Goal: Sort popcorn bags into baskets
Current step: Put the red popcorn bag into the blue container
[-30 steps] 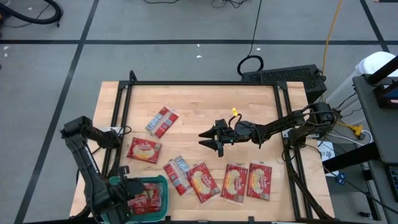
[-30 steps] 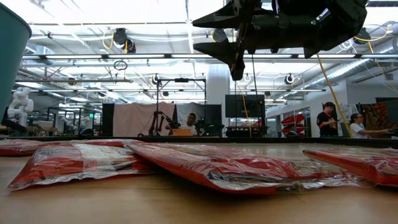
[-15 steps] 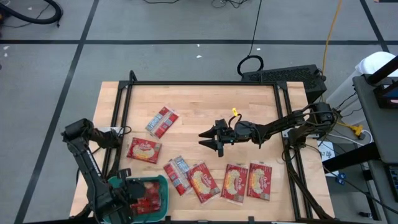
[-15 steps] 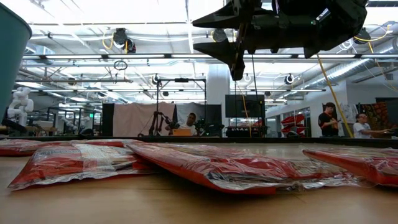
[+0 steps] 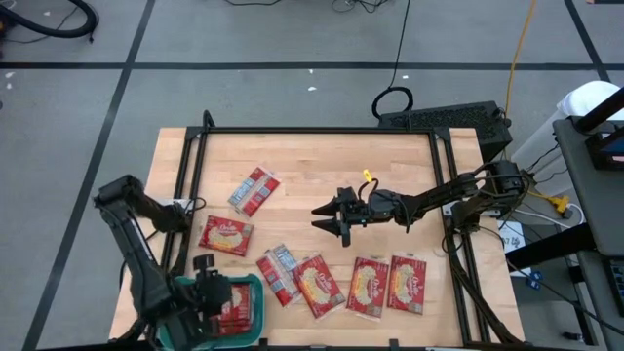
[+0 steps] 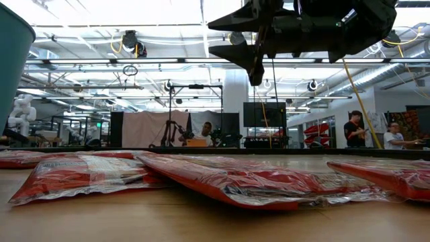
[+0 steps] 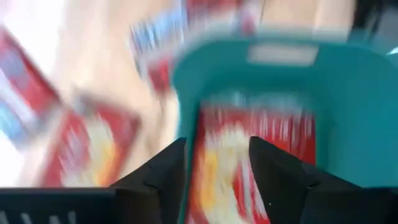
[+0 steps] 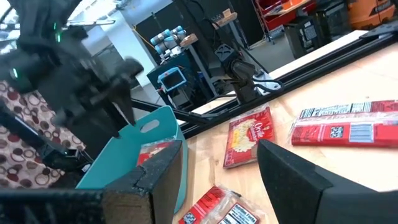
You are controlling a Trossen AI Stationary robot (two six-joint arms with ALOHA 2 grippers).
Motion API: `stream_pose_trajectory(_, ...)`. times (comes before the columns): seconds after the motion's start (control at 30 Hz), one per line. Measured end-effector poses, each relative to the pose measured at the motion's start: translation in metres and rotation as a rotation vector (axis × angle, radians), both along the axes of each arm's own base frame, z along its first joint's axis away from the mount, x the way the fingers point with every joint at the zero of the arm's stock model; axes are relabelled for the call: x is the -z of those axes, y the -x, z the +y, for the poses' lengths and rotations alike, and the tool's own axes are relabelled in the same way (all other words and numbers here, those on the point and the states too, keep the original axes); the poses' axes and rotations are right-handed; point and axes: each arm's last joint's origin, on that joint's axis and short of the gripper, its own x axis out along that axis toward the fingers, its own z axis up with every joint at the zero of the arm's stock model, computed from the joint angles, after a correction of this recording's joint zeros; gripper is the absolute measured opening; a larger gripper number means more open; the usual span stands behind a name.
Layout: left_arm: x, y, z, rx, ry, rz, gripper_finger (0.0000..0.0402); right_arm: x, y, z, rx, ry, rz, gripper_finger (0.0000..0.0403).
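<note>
A wooden table (image 5: 312, 166) framed in black rails stands on a grey floor; beyond it a workshop with people at benches. Six bags (image 5: 315, 285) lie loose on the table. The teal basket (image 5: 255, 292) at the near left corner holds red bags. The left gripper (image 5: 210, 292) hangs over it, fingers (image 7: 161, 177) apart, empty. The right gripper (image 5: 327, 216) hovers mid-table, spread, empty.
</note>
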Motion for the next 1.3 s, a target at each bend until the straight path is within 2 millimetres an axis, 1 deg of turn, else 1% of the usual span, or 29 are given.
stream_pose_trajectory(0.13,-0.022,-0.003,0.013,0.146,-0.097,-0.196,0.0141,0.0,0.0,0.006,-0.02,0.059,-0.006,0.0199)
stream_pose_trajectory(0.2,-0.032,-0.005,0.022,0.183,-0.149,-0.287,0.0124,0.0,0.001,0.009,-0.031,0.073,-0.008,0.0199)
stream_pose_trajectory(0.27,-0.043,-0.008,0.033,0.222,-0.159,-0.36,0.0108,0.0,0.001,0.012,-0.042,0.079,-0.009,0.0199)
stream_pose_trajectory(0.33,-0.048,-0.013,0.043,0.276,-0.159,-0.431,0.0092,0.0,0.001,0.015,-0.049,0.096,-0.01,0.0199)
stream_pose_trajectory(0.4,-0.048,-0.019,0.056,0.336,-0.164,-0.495,0.0079,0.0,0.002,0.016,-0.052,0.125,-0.011,0.0199)
stream_pose_trajectory(0.5,-0.043,-0.029,0.081,0.372,-0.14,-0.584,0.0063,0.001,0.002,0.016,-0.011,0.177,0.001,0.0199)
stream_pose_trajectory(0.6,-0.037,-0.032,0.112,0.347,-0.109,-0.63,0.0053,0.003,0.002,0.014,0.06,0.235,0.018,0.0199)
stream_pose_trajectory(0.73,-0.024,-0.024,0.153,0.213,-0.118,-0.616,0.0052,0.007,0.002,0.009,0.189,0.298,0.075,0.0199)
stream_pose_trajectory(0.8,-0.017,-0.019,0.17,0.129,-0.116,-0.616,0.0053,0.007,0.002,0.004,0.225,0.305,0.085,0.0199)
stream_pose_trajectory(0.9,-0.007,-0.01,0.19,0.017,-0.134,-0.627,0.0052,0.007,0.001,-0.005,0.252,0.307,0.09,0.0199)
stream_pose_trajectory(0.97,0.003,-0.004,0.2,-0.074,-0.185,-0.628,0.0052,0.007,-0.002,-0.012,0.274,0.309,0.108,0.0199)
stream_pose_trajectory(1.03,0.014,0.0,0.21,-0.156,-0.232,-0.622,0.0051,0.005,-0.009,-0.02,0.288,0.313,0.138,0.0199)
stream_pose_trajectory(1.13,0.028,0.003,0.22,-0.219,-0.243,-0.612,0.0051,0.005,-0.03,-0.031,0.253,0.316,0.197,0.0199)
stream_pose_trajectory(1.23,0.039,0.003,0.228,-0.269,-0.247,-0.592,0.0051,0.01,-0.052,-0.041,0.208,0.318,0.253,0.0199)
stream_pose_trajectory(1.3,0.046,0.004,0.232,-0.297,-0.244,-0.576,0.0051,0.014,-0.063,-0.049,0.182,0.324,0.288,0.0199)
